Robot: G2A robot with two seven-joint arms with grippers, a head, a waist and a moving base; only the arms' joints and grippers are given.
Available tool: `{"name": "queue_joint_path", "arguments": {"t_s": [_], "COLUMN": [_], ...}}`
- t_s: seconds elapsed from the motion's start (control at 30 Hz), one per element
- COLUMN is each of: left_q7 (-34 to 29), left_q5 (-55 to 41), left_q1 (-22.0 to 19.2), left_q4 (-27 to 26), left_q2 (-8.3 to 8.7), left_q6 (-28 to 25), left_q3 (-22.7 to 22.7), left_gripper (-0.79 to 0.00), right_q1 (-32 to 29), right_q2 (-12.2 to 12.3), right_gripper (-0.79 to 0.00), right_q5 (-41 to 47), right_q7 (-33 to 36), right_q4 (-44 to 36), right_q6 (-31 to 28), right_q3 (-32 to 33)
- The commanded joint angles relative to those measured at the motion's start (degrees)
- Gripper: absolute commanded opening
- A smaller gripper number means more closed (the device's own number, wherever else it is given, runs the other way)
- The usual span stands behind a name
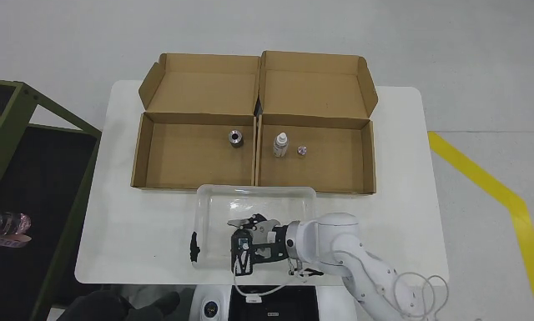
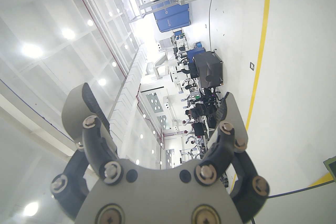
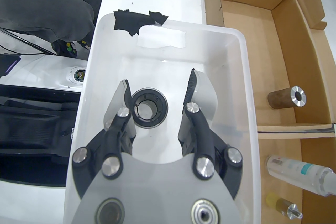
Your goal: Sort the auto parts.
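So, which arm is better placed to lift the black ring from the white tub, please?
Right: the open right hand is over the black ring in the white tub; the left hand faces out into the room.

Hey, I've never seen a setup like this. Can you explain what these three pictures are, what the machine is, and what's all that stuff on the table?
This is a two-armed robot sorting auto parts at a white table. The wide picture looks down from a camera above its arms; the other two come from cameras on its wrists. The right gripper is open inside a white bin, with a black ring lying between its fingers, not gripped. The left gripper is open, empty, and points out into the room. Past the bin, one cardboard box holds a metal cylinder; the second box holds a white bottle and a small part.
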Motion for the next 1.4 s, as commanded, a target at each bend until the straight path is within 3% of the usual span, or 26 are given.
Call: {"name": "queue_joint_path", "arguments": {"t_s": [0.0, 0.2, 0.37, 1.0, 1.17, 1.27, 1.37], "left_q7": [0.0, 0.0, 0.0, 0.0, 0.0, 0.0, 0.0], "left_q5": [0.0, 0.0, 0.0, 0.0, 0.0, 0.0, 0.0], "left_q1": [0.0, 0.0, 0.0, 0.0, 0.0, 0.0, 0.0], "left_q4": [0.0, 0.0, 0.0, 0.0, 0.0, 0.0, 0.0], "left_q2": [0.0, 0.0, 0.0, 0.0, 0.0, 0.0, 0.0], "left_q6": [0.0, 0.0, 0.0, 0.0, 0.0, 0.0, 0.0], "left_q3": [0.0, 0.0, 0.0, 0.0, 0.0, 0.0, 0.0], "left_gripper": [0.0, 0.0, 0.0, 0.0, 0.0, 0.0, 0.0], "right_q1": [-0.1, -0.1, 0.0, 6.2, 7.4, 7.9, 8.2], "right_q2": [0.2, 0.6, 0.9, 0.1, -0.1, -0.2, -0.2], "right_gripper": [-0.394, -0.369, -0.252, -0.296, -0.539, -0.773, -0.785], "right_q5": [-0.3, -1.3, -1.8, -1.7, -0.2, 0.5, 1.4], "right_q7": [-0.1, -0.2, -0.2, -0.6, -0.8, -1.0, -1.5], "right_q4": [0.2, 1.2, 1.7, 10.1, 11.1, 11.4, 11.0], "right_q6": [0.0, -0.3, -0.4, 2.0, 2.1, 2.1, 2.3], "right_q3": [0.0, -0.4, -0.8, -6.5, -7.2, -7.4, -7.3]}}
